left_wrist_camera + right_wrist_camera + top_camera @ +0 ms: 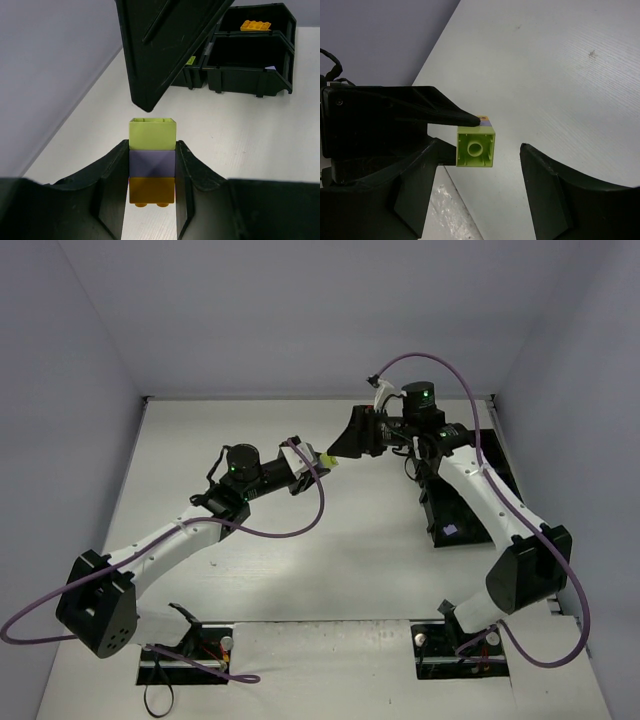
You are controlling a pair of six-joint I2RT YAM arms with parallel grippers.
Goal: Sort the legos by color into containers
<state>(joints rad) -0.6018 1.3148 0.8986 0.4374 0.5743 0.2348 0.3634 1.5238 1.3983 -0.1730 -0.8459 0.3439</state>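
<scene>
Three bricks in one stack [152,162] — green brick [152,134] at the tip, lavender brick [152,164] in the middle, orange brick [152,190] at the rear. The stack is held up off the desk [240,145], over its far middle.

Left tool [152,150]: pressed onto the lavender brick, pinching the stack.

Right tool [480,150]: spread, jaws standing either side of the green brick, neither seen touching it.

Bins [240,85]: black, on the right of the desk, well apart from the stack. Contents showing:
- orange piece [255,25], bin to the right of the lavender piece's
- lavender piece [450,530], nearer bin
- green scrap [190,60], bin behind the lavender piece's

Status, as judged: sorting is under way — some pieces are binned, but this stack is not yet pulled apart and none of its three is delivered. Whether more bricks wait elsewhere cannot be told.
</scene>
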